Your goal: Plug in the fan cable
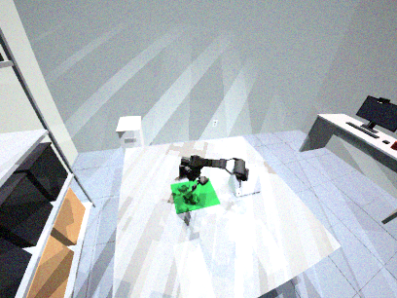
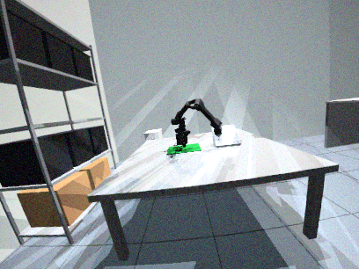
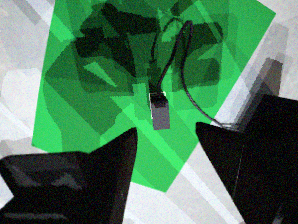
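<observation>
The green board (image 1: 210, 197) (image 2: 194, 149) (image 3: 165, 172) lies flat on the table under the arm. In the wrist view the small dark grey plug (image 3: 161, 115) stands over the board, with a thin pale outline along its upper and left edges. How deep it sits on the header cannot be told. Its dark cable (image 3: 183, 65) loops up, then runs down to the right behind a finger. My gripper (image 3: 166, 127) (image 2: 182, 143) is open and holds nothing. Its fingertips stand apart on both sides of the plug's near end, with gaps to it. The top and exterior views are too small to show the plug.
Dark shadows cover much of the board's far half. A white box-like object (image 1: 251, 187) (image 2: 228, 140) stands by the arm's base, right of the board. A shelf (image 2: 44, 70) stands left of the table (image 1: 161, 258) (image 2: 264, 169).
</observation>
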`<state>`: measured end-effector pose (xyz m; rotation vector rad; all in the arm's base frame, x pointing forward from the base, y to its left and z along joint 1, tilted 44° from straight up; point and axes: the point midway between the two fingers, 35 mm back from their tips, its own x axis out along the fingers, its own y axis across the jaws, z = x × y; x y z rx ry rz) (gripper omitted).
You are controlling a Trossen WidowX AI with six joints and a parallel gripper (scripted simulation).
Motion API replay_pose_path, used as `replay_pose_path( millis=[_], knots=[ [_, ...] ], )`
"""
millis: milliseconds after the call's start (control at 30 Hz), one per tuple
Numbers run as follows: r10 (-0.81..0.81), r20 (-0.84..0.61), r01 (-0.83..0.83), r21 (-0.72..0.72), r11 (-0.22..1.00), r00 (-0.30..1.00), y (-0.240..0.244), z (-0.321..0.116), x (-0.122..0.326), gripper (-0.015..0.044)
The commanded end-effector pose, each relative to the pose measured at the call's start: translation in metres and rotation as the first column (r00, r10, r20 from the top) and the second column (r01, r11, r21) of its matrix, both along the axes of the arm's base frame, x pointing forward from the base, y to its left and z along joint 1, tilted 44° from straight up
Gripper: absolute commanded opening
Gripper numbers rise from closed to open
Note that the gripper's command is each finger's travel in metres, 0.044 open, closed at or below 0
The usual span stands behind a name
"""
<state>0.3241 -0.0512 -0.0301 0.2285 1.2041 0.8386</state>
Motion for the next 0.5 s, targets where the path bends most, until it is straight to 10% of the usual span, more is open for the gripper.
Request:
replay_pose_path(
  millis=[0, 467],
  knots=[
    [0.014, -0.001, -0.014, -0.002, 1.000, 1.000, -0.004, 0.007, -0.002, 0.0260],
    [0.014, -0.007, -0.014, 0.001, 1.000, 1.000, 0.040, 0.032, -0.111, 0.0260]
  ],
)
